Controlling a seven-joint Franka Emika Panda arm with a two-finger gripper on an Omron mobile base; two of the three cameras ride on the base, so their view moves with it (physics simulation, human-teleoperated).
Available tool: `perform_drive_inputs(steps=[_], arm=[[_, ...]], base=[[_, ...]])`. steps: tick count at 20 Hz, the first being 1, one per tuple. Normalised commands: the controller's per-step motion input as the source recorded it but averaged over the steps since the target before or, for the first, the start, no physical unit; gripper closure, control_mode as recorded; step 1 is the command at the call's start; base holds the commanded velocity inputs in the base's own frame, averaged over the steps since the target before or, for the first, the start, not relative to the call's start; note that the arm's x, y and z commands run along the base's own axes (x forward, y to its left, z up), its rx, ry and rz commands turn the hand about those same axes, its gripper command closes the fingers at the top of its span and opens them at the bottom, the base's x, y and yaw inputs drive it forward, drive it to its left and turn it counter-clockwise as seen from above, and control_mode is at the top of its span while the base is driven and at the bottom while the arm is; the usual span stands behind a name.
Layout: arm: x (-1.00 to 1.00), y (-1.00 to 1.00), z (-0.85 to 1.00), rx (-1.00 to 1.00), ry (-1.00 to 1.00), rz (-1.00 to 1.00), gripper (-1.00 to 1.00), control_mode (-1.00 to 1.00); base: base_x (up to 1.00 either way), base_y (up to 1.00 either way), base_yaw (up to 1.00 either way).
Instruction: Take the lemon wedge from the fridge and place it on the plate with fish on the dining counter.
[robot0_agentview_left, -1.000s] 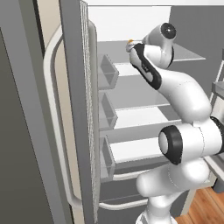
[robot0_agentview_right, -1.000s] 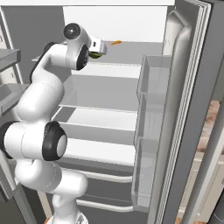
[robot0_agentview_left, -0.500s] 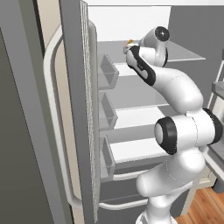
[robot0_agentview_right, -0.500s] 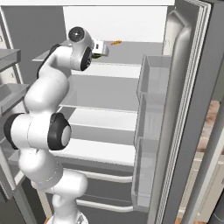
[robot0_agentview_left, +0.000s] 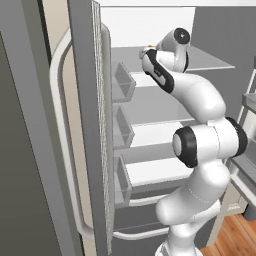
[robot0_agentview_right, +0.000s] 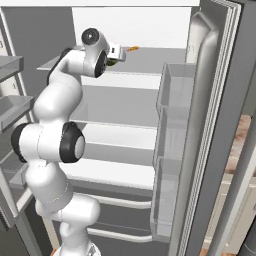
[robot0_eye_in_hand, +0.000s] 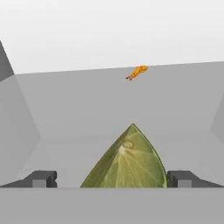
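Observation:
The fridge (robot0_agentview_left: 90, 125) stands open, and my arm reaches onto its top white shelf (robot0_agentview_right: 150, 62). In the hand view the lemon wedge (robot0_eye_in_hand: 127, 164), greenish-yellow with its point away from me, lies on the shelf right between my two dark fingertips (robot0_eye_in_hand: 43, 179). My gripper (robot0_eye_in_hand: 113, 180) is open, one finger on each side of the wedge and not touching it. From the base the gripper (robot0_agentview_right: 120, 53) (robot0_agentview_left: 147, 51) sits near the middle of the top shelf. The plate with fish and the dining counter are out of view.
A small orange bit of food (robot0_eye_in_hand: 137, 72) (robot0_agentview_right: 132, 48) lies further back on the same shelf. Door bins (robot0_agentview_right: 172, 130) (robot0_agentview_left: 122, 85) line both open doors. Lower white shelves (robot0_agentview_right: 115, 107) and a drawer (robot0_agentview_right: 117, 202) sit under my arm.
The hand has slid a little deeper along the top shelf while the elbow swung upward and the arm straightened. The jaws stayed open.

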Motion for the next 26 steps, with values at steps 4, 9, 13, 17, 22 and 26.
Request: perform_drive_inputs(steps=[4, 9, 13, 17, 22, 26], arm=[[0.04, 0.00, -0.07, 0.00, 0.00, 0.00, -1.00, -1.00], [0.00, 0.00, -0.20, 0.00, 0.00, 0.00, -1.00, -1.00], [0.00, 0.00, -0.33, 0.01, 0.00, 0.00, -1.00, -1.00], [0.00, 0.00, -0.27, 0.00, 0.00, 0.00, 1.00, -1.00], [0.01, 0.00, -0.04, 0.01, 0.00, 0.00, 1.00, -1.00], [-0.07, 0.00, 0.00, 0.00, -0.01, 0.00, 1.00, -1.00]], base=[[0.00, 0.00, 0.00], [0.00, 0.00, 0.00], [0.00, 0.00, 0.00], [0.00, 0.00, 0.00], [0.00, 0.00, 0.00], [0.00, 0.00, 0.00]])
